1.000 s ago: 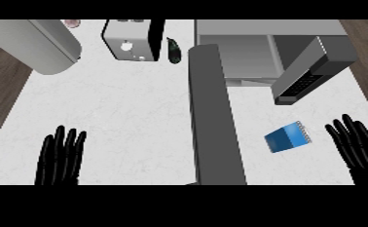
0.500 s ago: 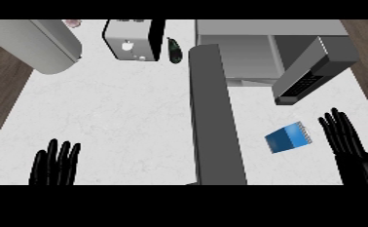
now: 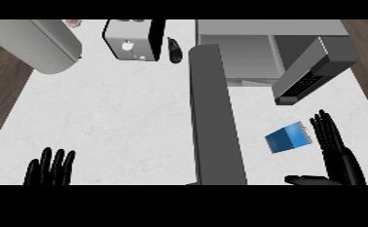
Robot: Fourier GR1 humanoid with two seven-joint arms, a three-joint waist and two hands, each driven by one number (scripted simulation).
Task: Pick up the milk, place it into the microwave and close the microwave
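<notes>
Right now the right hand (image 3: 336,148) stands at the lower right of the frame, fingers straight and pointing up the picture, thumb stretched out along the bottom edge; it is open and holds nothing. Just beside its fingers, to their left, lies the milk (image 3: 289,138), a blue carton flat on the white counter (image 3: 122,109), seemingly a little apart from the fingertips, not touching.

Above the carton, in the upper right, the microwave (image 3: 244,50) stands open. Its door (image 3: 214,119) runs as a long grey slab down the middle of the frame, and a dark keypad panel (image 3: 309,77) juts out at the right of the cavity.

At the lower left edge the left hand (image 3: 50,168) rests, fingers up and open, well apart from everything.

Further off, at the top of the frame, sit a toaster (image 3: 133,40), a small dark object (image 3: 174,49) I cannot identify beside it, and a large grey cylinder (image 3: 39,46) at the upper left.

The step in hand looks like the reach for the milk; the grasp is not yet made. Next the right hand needs to shift left over the carton and curl round it, then lift it up the frame into the cavity without catching the keypad panel.
</notes>
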